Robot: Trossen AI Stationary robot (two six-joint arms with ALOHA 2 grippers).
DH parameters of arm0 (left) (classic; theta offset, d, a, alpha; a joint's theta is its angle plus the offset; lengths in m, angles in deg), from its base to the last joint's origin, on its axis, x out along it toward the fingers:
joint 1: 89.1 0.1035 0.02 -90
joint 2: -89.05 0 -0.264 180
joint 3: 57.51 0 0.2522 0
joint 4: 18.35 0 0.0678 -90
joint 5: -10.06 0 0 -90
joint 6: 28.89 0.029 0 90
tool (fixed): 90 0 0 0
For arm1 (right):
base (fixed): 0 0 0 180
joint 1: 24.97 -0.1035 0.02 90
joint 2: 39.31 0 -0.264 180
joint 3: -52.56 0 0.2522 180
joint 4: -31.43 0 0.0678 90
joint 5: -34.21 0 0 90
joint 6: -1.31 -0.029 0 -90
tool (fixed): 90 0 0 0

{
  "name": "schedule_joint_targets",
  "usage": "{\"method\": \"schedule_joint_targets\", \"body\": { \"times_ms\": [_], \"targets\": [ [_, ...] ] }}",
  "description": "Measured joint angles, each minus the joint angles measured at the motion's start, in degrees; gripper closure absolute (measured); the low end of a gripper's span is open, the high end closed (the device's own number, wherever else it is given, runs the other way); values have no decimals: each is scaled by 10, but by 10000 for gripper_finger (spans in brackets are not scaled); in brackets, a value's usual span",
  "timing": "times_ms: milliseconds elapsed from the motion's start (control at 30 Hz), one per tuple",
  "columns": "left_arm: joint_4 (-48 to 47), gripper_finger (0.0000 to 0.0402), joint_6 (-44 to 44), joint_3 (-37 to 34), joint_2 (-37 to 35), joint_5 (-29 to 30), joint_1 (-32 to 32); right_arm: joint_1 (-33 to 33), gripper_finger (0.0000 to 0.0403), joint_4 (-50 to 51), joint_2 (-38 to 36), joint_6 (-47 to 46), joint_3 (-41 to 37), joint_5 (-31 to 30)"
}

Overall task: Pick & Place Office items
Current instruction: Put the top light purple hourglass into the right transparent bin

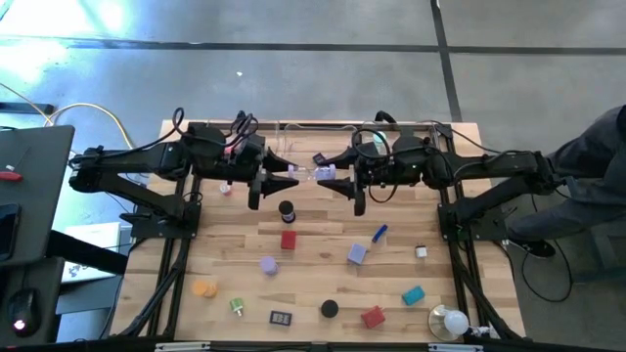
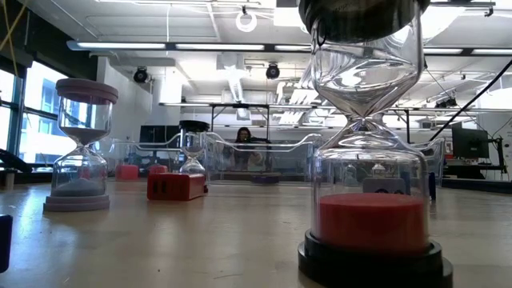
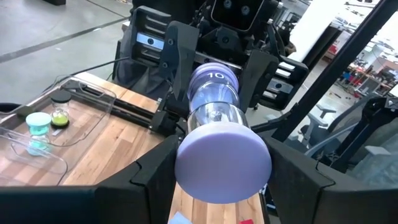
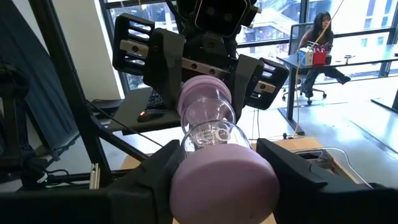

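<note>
The wooden counter (image 1: 313,293) carries the loose office items across its near and middle area, with clear plastic trays (image 1: 293,137) along the far edge.

Both arms reach inward above the far part of the counter and meet near its centre line. Between them, held horizontally in the air, is a lilac-capped hourglass (image 1: 315,174). The left hand (image 1: 286,182) holds one cap between its fingers. The right hand (image 1: 337,182) has its fingers on either side of the opposite cap at a medium gap; it has closed on the cap. In the left wrist view the hourglass (image 3: 217,124) fills the centre, and a number 10 is printed on its far cap.

Items resting on the counter:
- black-capped hourglass (image 1: 287,209), upright, just nearer than the two hands
- red block (image 1: 289,240), next to it on the near side
- lavender block (image 1: 357,253) beside a blue stick (image 1: 380,234)
- lavender piece (image 1: 268,265)
- orange cap (image 1: 203,289)
- black-capped hourglass with red sand, upright
- red block (image 1: 373,317)
- teal piece (image 1: 413,295)
- white bulb (image 1: 454,321) at the near right corner

In the left wrist view, one tray (image 3: 56,134) holds a teal-capped hourglass (image 3: 37,127).
</note>
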Motion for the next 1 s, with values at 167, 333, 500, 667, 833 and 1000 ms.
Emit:
{"method": "schedule_joint_targets", "body": {
  "times_ms": [167,333,500,667,833,1000],
  "targets": [
    [-2,202,9,0,0,7,0,0,223,11,0,-6,0,1],
    [-14,175,11,-1,3,22,-1,0,223,65,0,-35,1,16],
    [-11,156,11,-1,3,26,0,0,223,150,-3,-64,0,44],
    [-13,154,11,-1,3,25,7,0,223,243,-45,-89,0,45],
    [-19,153,10,-1,3,27,9,0,223,376,-121,-133,0,-9],
    [-27,153,10,-1,3,26,10,0,223,552,-186,-191,0,-75]
  ]
}}
